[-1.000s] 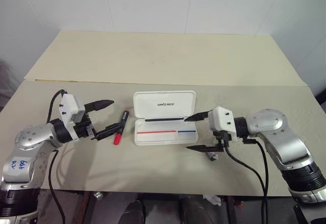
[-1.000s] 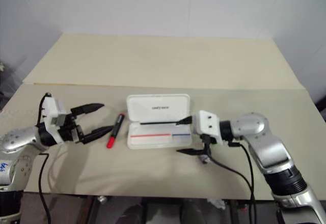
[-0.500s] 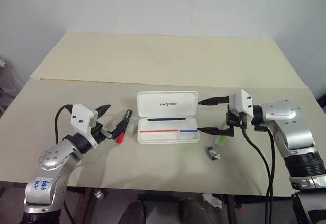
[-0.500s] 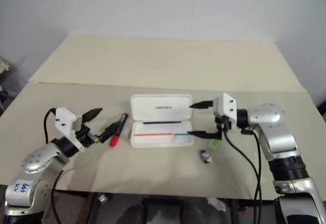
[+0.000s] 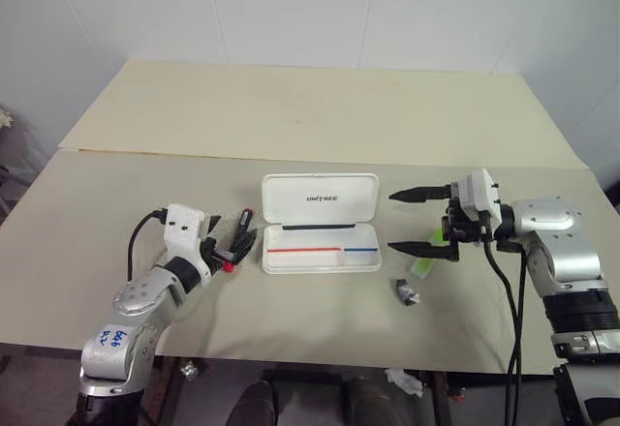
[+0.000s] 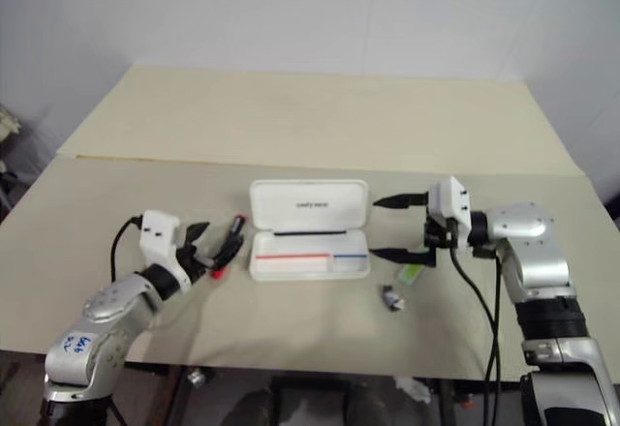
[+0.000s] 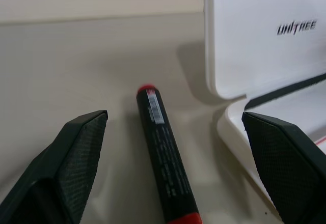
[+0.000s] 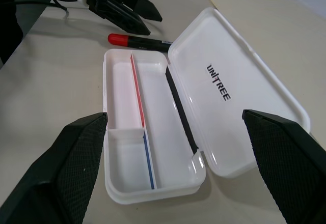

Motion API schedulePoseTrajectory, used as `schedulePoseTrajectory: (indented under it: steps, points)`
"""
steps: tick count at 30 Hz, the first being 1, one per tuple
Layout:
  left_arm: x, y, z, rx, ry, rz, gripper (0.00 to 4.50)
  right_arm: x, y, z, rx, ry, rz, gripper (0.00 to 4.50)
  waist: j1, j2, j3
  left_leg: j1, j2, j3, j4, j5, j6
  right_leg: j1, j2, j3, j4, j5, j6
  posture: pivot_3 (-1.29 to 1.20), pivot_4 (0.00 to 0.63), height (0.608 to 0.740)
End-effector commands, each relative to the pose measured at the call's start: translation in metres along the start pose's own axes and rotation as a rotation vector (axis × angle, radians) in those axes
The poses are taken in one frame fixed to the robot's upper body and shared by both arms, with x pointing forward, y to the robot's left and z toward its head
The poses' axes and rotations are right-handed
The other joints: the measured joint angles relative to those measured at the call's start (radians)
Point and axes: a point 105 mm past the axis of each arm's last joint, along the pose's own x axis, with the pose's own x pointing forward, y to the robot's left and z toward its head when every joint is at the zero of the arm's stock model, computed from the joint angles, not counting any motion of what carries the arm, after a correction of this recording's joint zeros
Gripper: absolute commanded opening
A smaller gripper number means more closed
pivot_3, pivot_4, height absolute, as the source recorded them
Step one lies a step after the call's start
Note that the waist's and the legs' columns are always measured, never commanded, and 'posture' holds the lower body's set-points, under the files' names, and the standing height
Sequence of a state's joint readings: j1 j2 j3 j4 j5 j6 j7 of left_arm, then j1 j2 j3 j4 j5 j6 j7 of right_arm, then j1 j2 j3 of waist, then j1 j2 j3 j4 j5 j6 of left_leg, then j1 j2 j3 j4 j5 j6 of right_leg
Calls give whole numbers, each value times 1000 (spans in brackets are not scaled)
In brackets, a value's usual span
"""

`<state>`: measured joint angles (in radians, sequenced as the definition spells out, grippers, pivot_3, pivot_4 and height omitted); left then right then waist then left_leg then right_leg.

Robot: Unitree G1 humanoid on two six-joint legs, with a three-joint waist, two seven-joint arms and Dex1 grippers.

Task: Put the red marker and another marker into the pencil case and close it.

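The left arm reaches forward from the lower left, forearm low over the surface (image 5: 116, 213), wrist bent so the left hand (image 5: 235, 245) points ahead and toward the middle. Its 2 black fingers (image 7: 76, 158) are spread wide apart, with nothing pinched between them. The right arm comes in from the right edge, elbow bent, its forearm running toward the middle at a raised height. The right hand (image 5: 418, 221) points leftward, nearly level, with its 2 fingers (image 5: 418, 194) side by side at about one height and parted wide, gripping nothing. The 2 hands are well apart from each other.
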<state>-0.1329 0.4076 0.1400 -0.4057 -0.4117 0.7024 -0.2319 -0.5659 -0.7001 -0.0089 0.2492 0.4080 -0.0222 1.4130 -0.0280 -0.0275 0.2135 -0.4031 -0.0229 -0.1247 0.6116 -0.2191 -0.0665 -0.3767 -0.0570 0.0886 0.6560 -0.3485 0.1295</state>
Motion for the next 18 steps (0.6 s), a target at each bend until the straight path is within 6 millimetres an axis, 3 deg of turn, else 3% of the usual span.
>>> schedulePoseTrajectory:
  steps: [1,11,18]
  points:
    - [4,4,-9,-15,95,28,4500,-12,-7,6,-40,4,-56,4492,0,0,0,0,0,0,0,0,0,0,0,0,0,0,0,0,150,740]
    - [10,5,-20,-59,219,41,4500,-15,-11,10,-54,13,-96,4492,1,0,0,0,0,0,0,0,0,0,0,0,0,0,0,0,150,740]
    - [11,8,-11,-98,173,37,4500,-17,-17,13,-71,11,-117,4492,1,0,0,0,0,0,0,0,0,1,0,0,0,0,1,0,150,740]
